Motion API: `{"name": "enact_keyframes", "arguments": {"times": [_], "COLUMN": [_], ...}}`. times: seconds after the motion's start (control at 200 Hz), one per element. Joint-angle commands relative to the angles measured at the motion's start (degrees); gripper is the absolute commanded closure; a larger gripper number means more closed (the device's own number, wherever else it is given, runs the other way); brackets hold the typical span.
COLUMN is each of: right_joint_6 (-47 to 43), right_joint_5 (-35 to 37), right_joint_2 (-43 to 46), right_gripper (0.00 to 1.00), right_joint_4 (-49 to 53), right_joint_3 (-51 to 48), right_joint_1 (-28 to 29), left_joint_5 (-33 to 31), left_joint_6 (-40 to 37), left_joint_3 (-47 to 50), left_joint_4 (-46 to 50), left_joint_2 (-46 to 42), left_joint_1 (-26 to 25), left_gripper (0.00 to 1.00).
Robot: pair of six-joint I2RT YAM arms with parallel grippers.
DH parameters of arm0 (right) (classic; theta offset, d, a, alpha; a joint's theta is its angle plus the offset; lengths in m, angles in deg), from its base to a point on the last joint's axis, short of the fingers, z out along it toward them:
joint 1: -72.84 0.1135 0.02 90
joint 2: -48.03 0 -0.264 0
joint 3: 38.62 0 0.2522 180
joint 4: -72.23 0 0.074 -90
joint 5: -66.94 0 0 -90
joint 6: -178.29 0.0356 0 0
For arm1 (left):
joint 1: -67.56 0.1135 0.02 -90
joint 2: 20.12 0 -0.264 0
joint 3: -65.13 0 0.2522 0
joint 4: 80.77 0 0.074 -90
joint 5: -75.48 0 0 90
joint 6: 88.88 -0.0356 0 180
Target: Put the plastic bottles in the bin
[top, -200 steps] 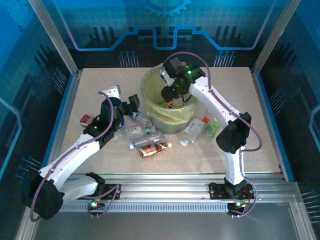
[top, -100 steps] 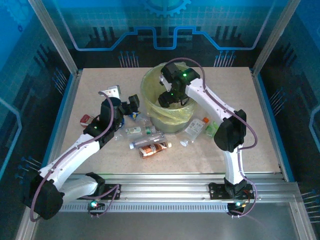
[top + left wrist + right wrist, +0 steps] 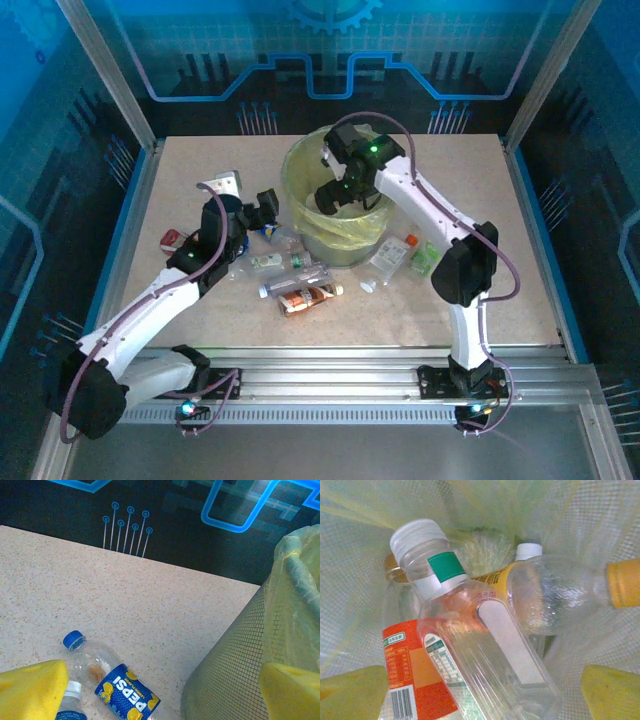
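Shifted a little left and deeper over the bin (image 3: pixel 294 172) since a second ago: right gripper (image 3: pixel 335 197), with jaws gone from part-closed to wide apart. Yellow pads (image 3: pixel 352 694) out at the bottom corners of the right wrist view, gripping nothing. Just below, loose on the pile inside the yellow-green liner: clear bottle with white cap, green neck band and whitish label (image 3: pixel 445 635), lying slantwise, cap to the upper left. Touching it on the right, a second clear bottle (image 3: pixel 555 595) lying crosswise, yellow-orange band at the right edge. Beneath both, a yellow-labelled bottle (image 3: pixel 492 575), mostly covered.

Left gripper (image 3: pixel 263 207) unchanged, well above the table (image 3: pixel 190 170) just left of the bin, likewise fully spread and empty, its yellow pads at the bottom corners of the left wrist view. Ahead of it, flat on the table: blue-capped Pepsi bottle (image 3: pixel 107 677), near the bin's mesh wall but apart from it. Beside that, half hidden by the left pad, a white-capped bottle with a blue label (image 3: pixel 71 700).

Farther out in the top view, on the table: cluster of clear bottles (image 3: pixel 285 268) in front of the bin, red-brown-labelled one (image 3: pixel 308 297) nearest the arms. Right of the bin, orange-capped bottle (image 3: pixel 392 255) and green one (image 3: pixel 425 258) side by side. Left of the left arm, a small red item (image 3: pixel 172 238), too small to identify.
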Motion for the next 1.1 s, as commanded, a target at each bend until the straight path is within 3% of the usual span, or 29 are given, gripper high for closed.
{"name": "enact_keyframes", "arguments": {"times": [0.0,0.285,0.49,0.795,1.096], "right_joint_6": [0.71,2.53,6.08,13.96,17.80], "right_joint_5": [0.66,7.21,10.70,1.66,-8.38], "right_joint_2": [5.85,16.02,26.36,38.19,39.35], "right_gripper": [0.00,0.00,0.00,0.00,0.00], "right_joint_4": [0.62,-0.33,-2.93,-6.64,-13.02], "right_joint_3": [3.02,1.89,-6.95,-28.28,-48.46], "right_joint_1": [1.15,0.86,-2.60,-18.09,-29.03], "left_joint_5": [-1.36,-1.24,-0.86,0.08,0.65], "left_joint_6": [-0.17,-0.19,0.02,1.11,2.10], "left_joint_3": [0.40,0.31,-0.09,-0.59,-0.63], "left_joint_4": [0.85,0.87,0.69,0.24,0.08], "left_joint_2": [-0.47,-0.47,-0.10,1.16,1.81], "left_joint_1": [0.45,0.43,0.45,0.41,0.43], "left_gripper": [0.01,0.01,0.01,0.01,0.01]}}
